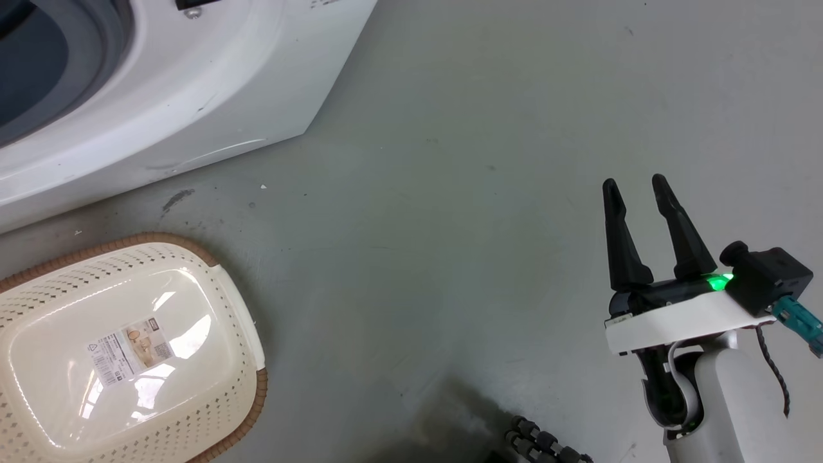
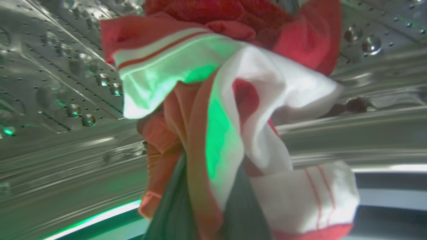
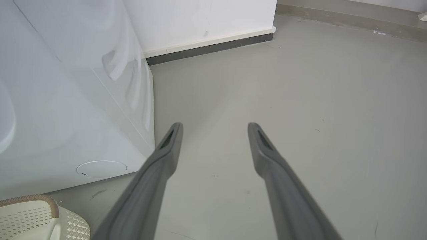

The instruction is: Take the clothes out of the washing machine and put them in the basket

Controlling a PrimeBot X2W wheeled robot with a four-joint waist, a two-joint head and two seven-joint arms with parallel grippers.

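**A:** Left hand [image 2: 211,173] first. What's it got?

**B:** Cloth. The two dark fingers [image 2: 171,210] are closed on a bunch of the clothes [image 2: 253,80], red and white fabric with thin red stripes, and a green glow falls on the folds.

**A:** And around it?

**B:** The perforated steel drum [image 2: 60,66] of the washing machine [image 1: 193,96], so the bundle is inside the machine and most of it hangs past the fingertips.

**A:** Over to the right hand [image 1: 635,186].

**B:** Spread wide and holding nothing. It hangs above bare grey floor [image 1: 450,193], with a green light [image 1: 720,281] lit at its base. It's well clear of the machine's white corner.

**A:** And the basket [image 1: 238,411]?

**B:** It's on the floor, just in front of the washer. Cream sides, brown woven rim, and a label sticker [image 1: 128,350] showing on its glossy bottom. There's no cloth in it.
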